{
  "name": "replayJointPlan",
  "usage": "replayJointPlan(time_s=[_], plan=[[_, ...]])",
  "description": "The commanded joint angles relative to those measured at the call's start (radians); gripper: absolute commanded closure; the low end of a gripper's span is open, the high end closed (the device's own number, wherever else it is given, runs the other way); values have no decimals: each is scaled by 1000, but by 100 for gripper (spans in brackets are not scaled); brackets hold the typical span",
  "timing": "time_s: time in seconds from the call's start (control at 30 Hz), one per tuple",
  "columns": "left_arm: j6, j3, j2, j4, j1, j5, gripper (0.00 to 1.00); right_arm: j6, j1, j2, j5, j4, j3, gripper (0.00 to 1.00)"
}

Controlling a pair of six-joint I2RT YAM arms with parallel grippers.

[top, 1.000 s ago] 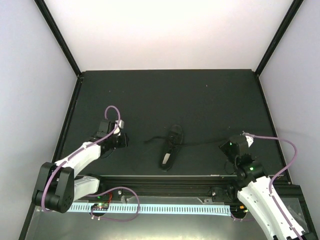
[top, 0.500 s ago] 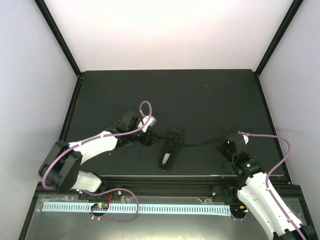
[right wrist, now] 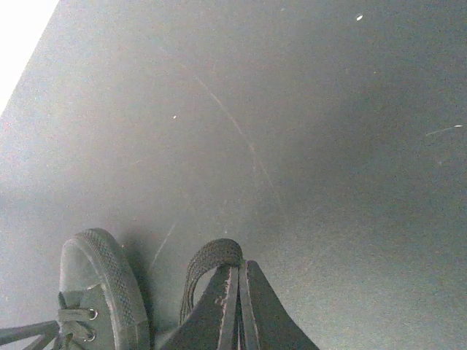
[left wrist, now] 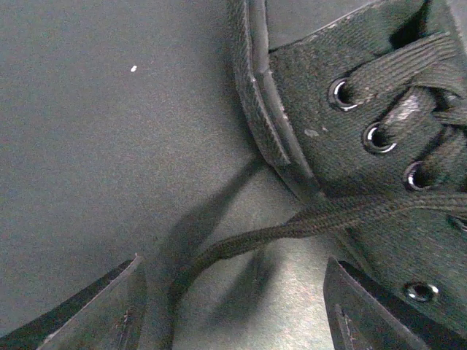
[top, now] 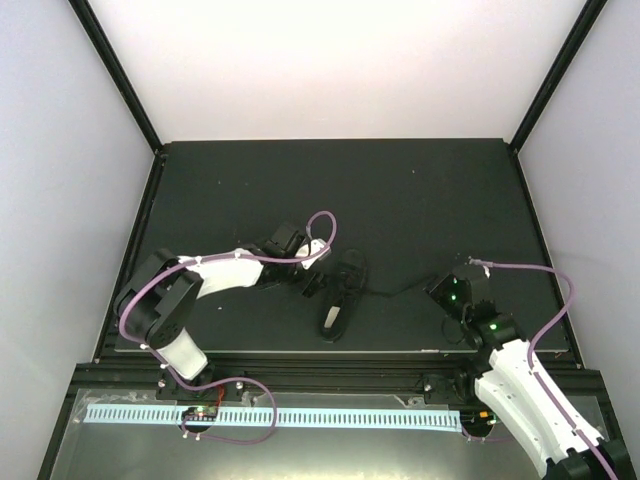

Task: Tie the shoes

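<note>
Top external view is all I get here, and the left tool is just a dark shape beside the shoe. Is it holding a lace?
Observer: No. The left wrist view shows the left tool open, its fingers wide apart.
Operator: Where is the lace, then?
Observer: A lace runs off the shoe onto the table and lies between those fingers, ungripped.
Operator: And the right tool?
Observer: The right wrist view shows the right tool shut on a lace loop.
</note>
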Motion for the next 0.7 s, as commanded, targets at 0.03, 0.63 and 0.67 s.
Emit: replayJointPlan(time_s=[0.03,0.63,0.67], plan=[[53,69,46,-21,-20,-91,32,-8,-3,15,-37,58,-15,98],[-62,62,83,35,-18,-156,98,1,-4,10,-12,56,-25,98],[-101,36,55,53,-3,-159,98,3,-5,10,-4,54,-25,98]])
